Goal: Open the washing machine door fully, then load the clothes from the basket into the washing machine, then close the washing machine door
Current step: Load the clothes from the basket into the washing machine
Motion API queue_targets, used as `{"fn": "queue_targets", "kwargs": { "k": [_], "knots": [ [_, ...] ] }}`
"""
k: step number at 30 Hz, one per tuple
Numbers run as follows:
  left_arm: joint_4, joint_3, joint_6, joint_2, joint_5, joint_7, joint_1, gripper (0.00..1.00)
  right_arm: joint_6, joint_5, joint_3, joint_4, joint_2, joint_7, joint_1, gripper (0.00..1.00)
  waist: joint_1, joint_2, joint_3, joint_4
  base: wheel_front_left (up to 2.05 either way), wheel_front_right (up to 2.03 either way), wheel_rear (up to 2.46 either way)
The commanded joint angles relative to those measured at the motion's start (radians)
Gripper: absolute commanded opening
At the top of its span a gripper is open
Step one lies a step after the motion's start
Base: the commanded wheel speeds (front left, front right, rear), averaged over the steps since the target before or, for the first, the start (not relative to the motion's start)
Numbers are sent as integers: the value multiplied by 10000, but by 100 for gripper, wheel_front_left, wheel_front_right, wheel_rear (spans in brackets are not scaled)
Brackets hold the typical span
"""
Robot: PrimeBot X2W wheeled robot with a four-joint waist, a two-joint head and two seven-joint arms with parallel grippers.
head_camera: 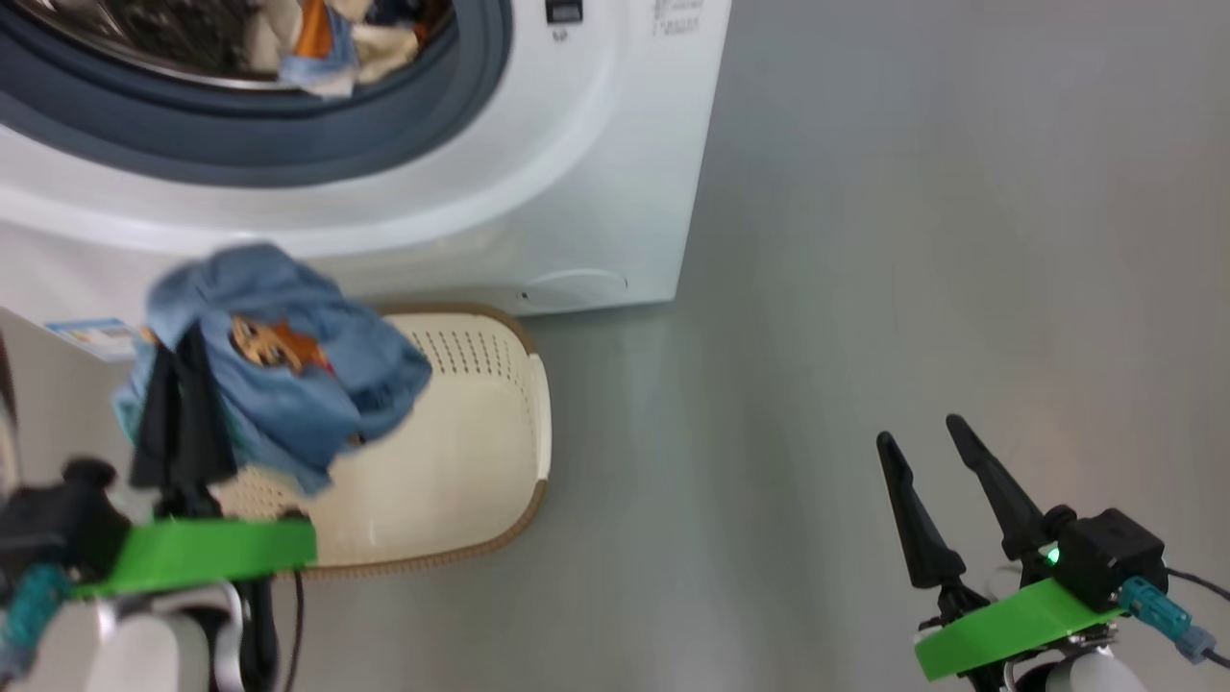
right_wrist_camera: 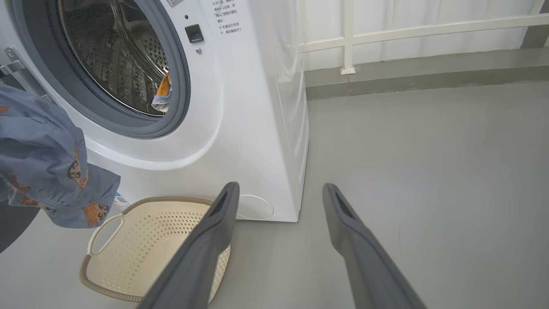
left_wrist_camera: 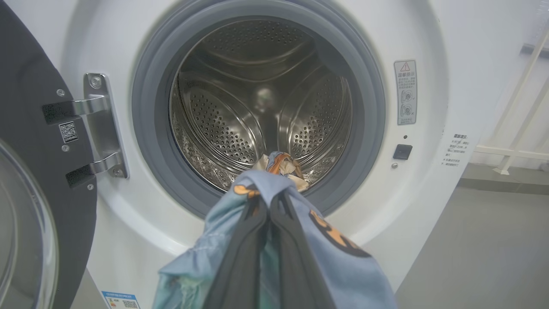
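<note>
A: So, where's the garment?

B: Clamped in the left pincer, fingers pressed together through the blue cloth, which drapes down both sides. Ahead of the tips and slightly above is the open drum, with other clothes lying at its front. Below the pincer, a little to its right, sits the basket, seemingly empty.

A: And the other one?

B: The right pincer is spread wide, holding nothing, over bare floor, well apart from the washer.

A: What could go wrong?

B: I'd guess the hanging folds could snag on the grey ring ahead of the tips if the pincer enters low, leaving cloth trailing outside for the door to trap. Letting go too soon would drop it to the floor or back in the basket.

A: Do the views differ?

B: The left wrist view gives the door swung out to the pincer's left on its hinge, and the drum's depth. The head view sets the garment over the basket; the right wrist view shows the basket's bare inside and how low the cloth hangs.
</note>
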Motion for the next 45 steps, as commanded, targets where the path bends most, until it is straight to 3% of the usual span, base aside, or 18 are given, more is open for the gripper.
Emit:
{"fn": "queue_targets", "kwargs": {
  "k": [1, 9, 18, 33, 45],
  "knots": [
    [-69, 466, -98, 147, 174, -74, -624, 0, 16, -84, 202, -287, -68, -49, -260, 100, 0, -1, 713, -128, 0, 0, 0],
    [1284, 988, -508, 303, 617, -74, -2618, 0, 16, -49, 253, -311, -73, -49, -558, 100, 0, -1, 1285, -445, 0, 0, 0],
    [3007, 973, -590, 716, 1072, -74, -4699, 0, 16, 0, 298, -298, -36, -49, -692, 100, 0, -1, 1703, -757, 0, 0, 0],
    [5904, 867, -381, 1888, 1625, -74, -8830, 0, 16, 100, 345, -434, 90, -49, -1081, 100, 0, -1, 2941, -1188, 0, 0, 0],
    [7788, 457, -95, 1983, 1863, 136, -10924, 0, 16, 120, 397, -519, 86, -49, -1105, 100, 0, -1, 3999, -1157, 0, 0, 0]
  ]
}}
